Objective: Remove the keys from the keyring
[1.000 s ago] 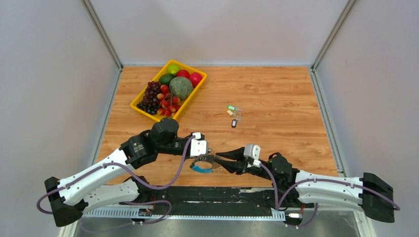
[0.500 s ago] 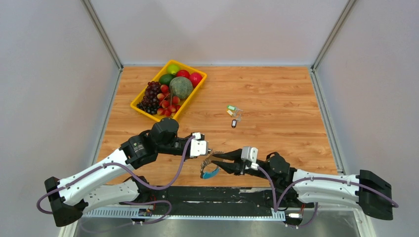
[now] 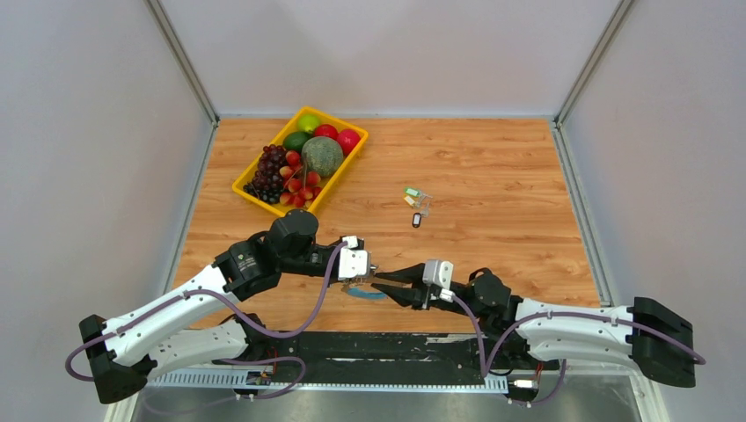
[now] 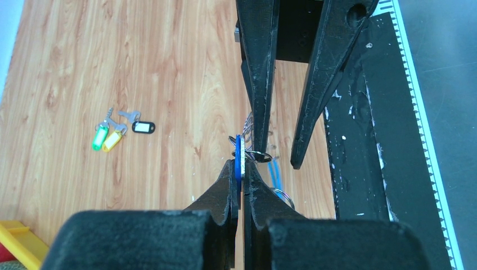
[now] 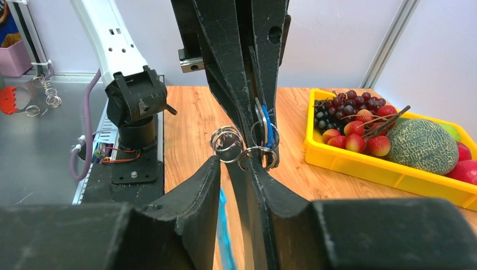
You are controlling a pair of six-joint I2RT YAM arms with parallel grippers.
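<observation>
The left gripper is pressed together on the blue-tagged key. It pinches the plastic tag edge-on at its very tips, clear of the bench. The keyring, a small cluster of linked steel split rings, hangs just past those tips and touches the tag. A blue strap trails below it.

The right gripper faces the left one, with its jaws partly spread. One tip is against the rings and nothing is squeezed in the gap.

The bundle looks very light, so weight should not matter. The rings are probably stiff and springy, and their coils would need prying apart rather than pulling. The tag is likely smooth and hard, so it could slip or twist out of such a shallow hold. A deeper bite across its flat faces, close to the eyelet, would probably be safer. The right gripper would do better to take one ring across its wire.

Three loose keys, tagged green, yellow and black, lie on the bench. They are well apart from both grippers, ahead of the left one.
</observation>
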